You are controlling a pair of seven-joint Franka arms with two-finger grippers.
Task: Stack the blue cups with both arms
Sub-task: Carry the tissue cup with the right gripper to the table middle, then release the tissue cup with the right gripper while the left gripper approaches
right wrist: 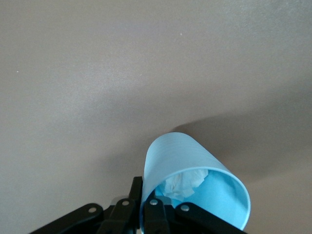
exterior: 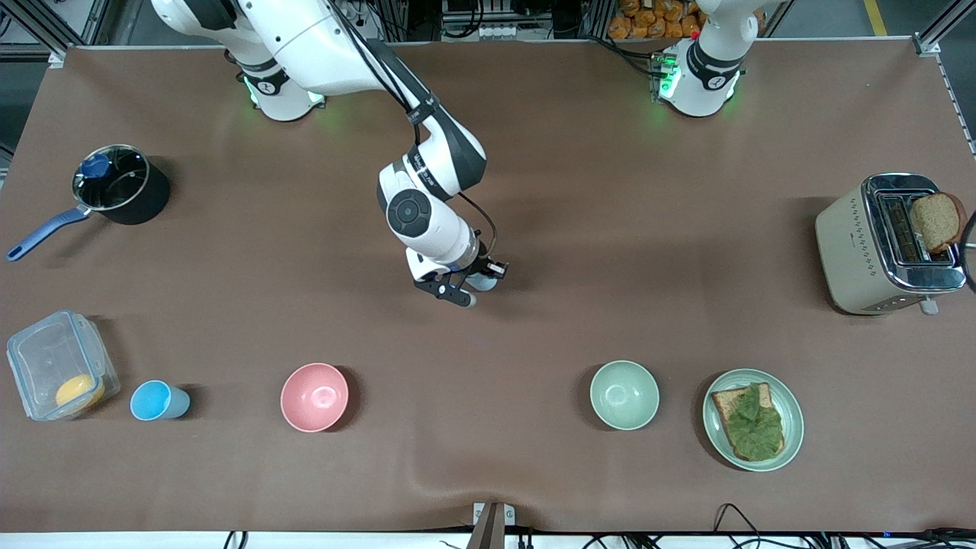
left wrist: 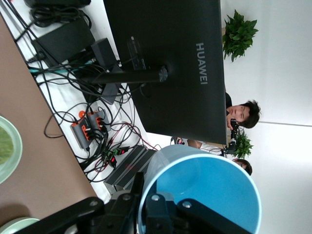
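Logging the state, clock faces read on the front view with 12 o'clock at the robots' bases.

- Right gripper (exterior: 465,288): low over the middle of the table (exterior: 610,252), fingers clamped on the rim of a blue cup (exterior: 483,283). The right wrist view shows that gripper (right wrist: 146,210) pinching the wall of this wadded cup (right wrist: 195,180), which has a crumpled white bit inside. The cup is tipped, its mouth turned up toward the wrist. Whether its base touches the table, I cannot tell.
- Left gripper (left wrist: 157,210): out of the front view. Its own wrist view shows it closed tight on the rim of a second, empty cup (left wrist: 204,187), carried high with a monitor (left wrist: 165,58) past it.
- Third cup (exterior: 158,400): on the table at about 8 o'clock from the right gripper, just beside the clear container (exterior: 57,366), with the pink bowl (exterior: 314,396) between it and the table's middle. Its mouth looks tilted toward the front camera. It is nearer the right arm.

Judgement: the coming move is to open the right gripper and leave its wadded cup standing on the table. The empty cup is the better receiver, since the wad would block nesting in the other. Which way the left cup lies from the right one cannot be read here.
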